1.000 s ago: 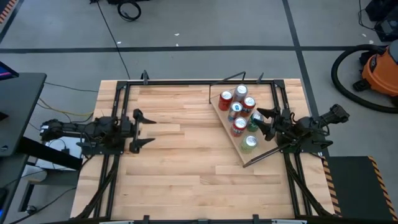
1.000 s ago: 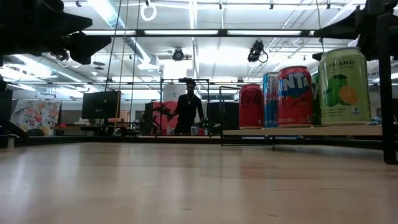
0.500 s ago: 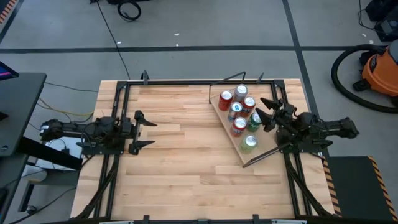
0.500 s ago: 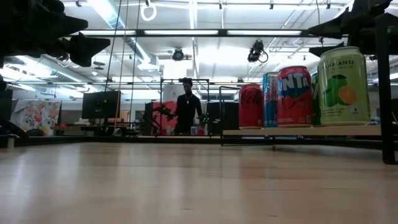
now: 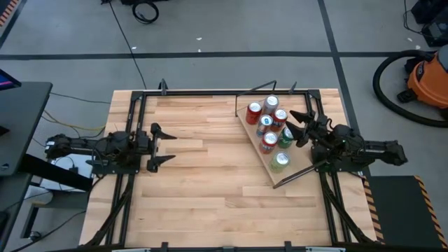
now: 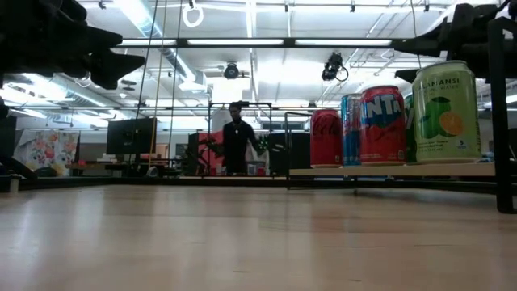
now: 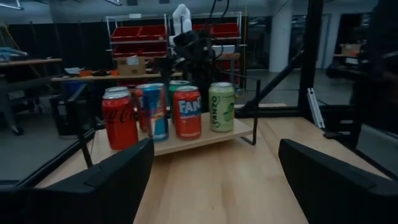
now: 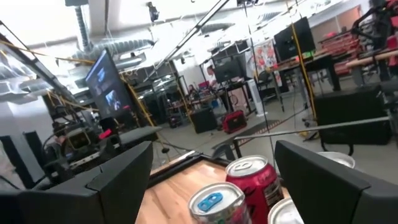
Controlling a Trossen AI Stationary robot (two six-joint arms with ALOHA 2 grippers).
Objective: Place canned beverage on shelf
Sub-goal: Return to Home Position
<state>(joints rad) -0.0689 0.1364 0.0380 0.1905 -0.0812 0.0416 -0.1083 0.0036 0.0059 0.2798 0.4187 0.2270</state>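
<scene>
The shelf (image 5: 260, 155), a light-wood board set askew with black rods, stands at the table's right, raised a little off the tabletop in the low view (image 6: 388, 170). Several cans stand upright on it: red (image 5: 254, 112), blue (image 5: 264, 124) and green (image 5: 280, 161) ones. They also show in the left wrist view (image 7: 168, 112). My right gripper (image 5: 298, 126) is open and empty, above the cans at the shelf's right side; its wrist view (image 8: 212, 149) looks down on the can tops (image 8: 252, 177). My left gripper (image 5: 164, 143) is open and empty at the table's left.
A black rod frame (image 5: 210, 92) runs around the tabletop edges. An orange vacuum (image 5: 427, 77) stands on the floor beyond the table's right. A person (image 6: 236, 145) stands in the room far behind. Bare tabletop (image 5: 210, 175) lies between the arms.
My right gripper has risen and moved a little toward the table's far edge over the shelf's right side, swinging round as its arm straightened; it stays open. The cans have stayed upright in place.
</scene>
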